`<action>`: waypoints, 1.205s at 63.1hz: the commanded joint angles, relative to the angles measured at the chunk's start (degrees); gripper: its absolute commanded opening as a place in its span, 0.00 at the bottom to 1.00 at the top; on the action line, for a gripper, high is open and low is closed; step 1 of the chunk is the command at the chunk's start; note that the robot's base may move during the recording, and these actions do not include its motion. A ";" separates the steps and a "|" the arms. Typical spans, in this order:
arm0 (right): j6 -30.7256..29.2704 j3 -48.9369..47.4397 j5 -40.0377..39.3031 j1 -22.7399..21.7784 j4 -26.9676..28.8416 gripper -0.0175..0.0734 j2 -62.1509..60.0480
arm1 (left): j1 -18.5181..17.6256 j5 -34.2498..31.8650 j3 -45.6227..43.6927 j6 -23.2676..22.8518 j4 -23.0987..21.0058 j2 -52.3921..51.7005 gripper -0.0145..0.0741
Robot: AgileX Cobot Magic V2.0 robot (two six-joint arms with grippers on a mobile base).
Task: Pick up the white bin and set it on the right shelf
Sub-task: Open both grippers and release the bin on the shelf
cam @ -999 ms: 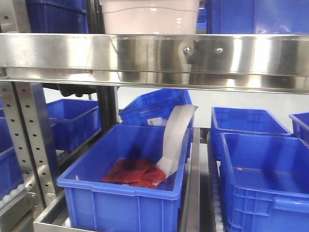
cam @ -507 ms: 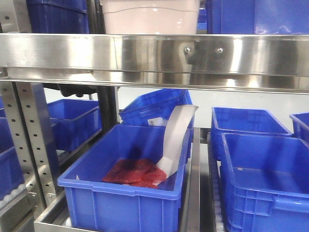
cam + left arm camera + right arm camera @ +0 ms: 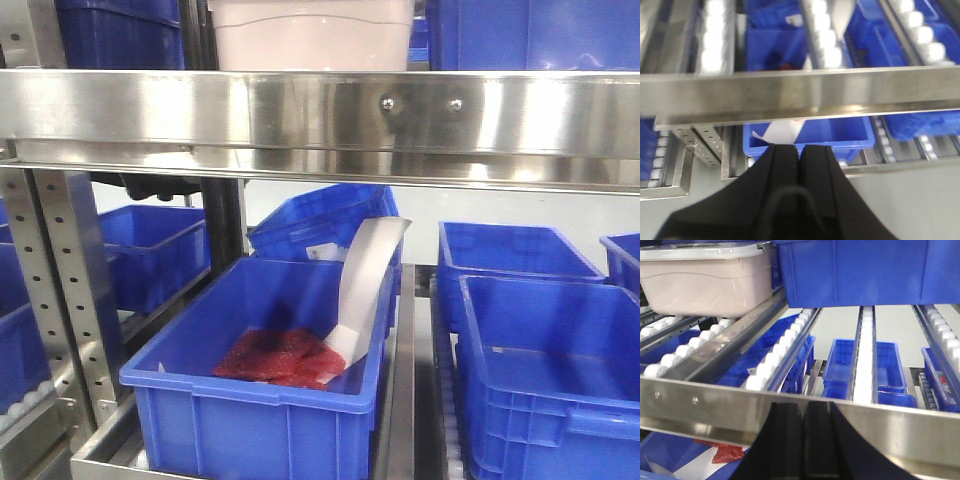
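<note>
The left tool (image 3: 800, 150), black and seen from its own wrist camera, has its two fingers pressed together with nothing between them, hanging just in front of the shiny stainless-steel front rail (image 3: 805, 92) of the right shelf. At 12 o'clock past that rail run white roller tracks (image 3: 827, 40), and below it sits a blue open plastic crate (image 3: 832, 132) with a white paper strip (image 3: 782, 132) in it. The right tool (image 3: 802, 440) appears as dark fingers low in its wrist view; they seem closed with only a thin seam between them, though the blur leaves that less than certain, and nothing is held. Just beyond it lies the same kind of steel rail with two screws (image 3: 675, 397), and at 10 o'clock the large off-white, pinkish-beige plastic bin with white lid (image 3: 705, 282) rests on the rollers of the upper tier. Beside it at 1 o'clock stands a large blue crate (image 3: 865, 272). In the front view the bin sits at 12 o'clock above the broad rail, and beneath, a blue crate (image 3: 260, 400) holds a red bag (image 3: 280, 358) and a curled white strip.
</note>
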 commanded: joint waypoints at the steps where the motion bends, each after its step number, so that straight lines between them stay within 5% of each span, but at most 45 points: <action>1: 0.02 1.13 -3.65 -0.17 1.05 0.27 -3.97 | -0.32 -10.65 6.38 0.20 -2.43 -7.57 0.03; 26: 0.02 6.05 -0.77 -0.17 2.12 0.27 -16.25 | -0.32 -35.74 38.70 0.31 -2.43 -37.54 0.03; 49: 0.02 5.98 -2.26 -0.17 4.17 0.27 -24.72 | -0.32 -35.93 41.49 0.31 -2.43 -54.61 0.03; 76: 0.02 5.98 -2.84 -0.17 4.74 0.27 -24.94 | -0.32 -35.98 41.49 0.31 -2.43 -55.95 0.03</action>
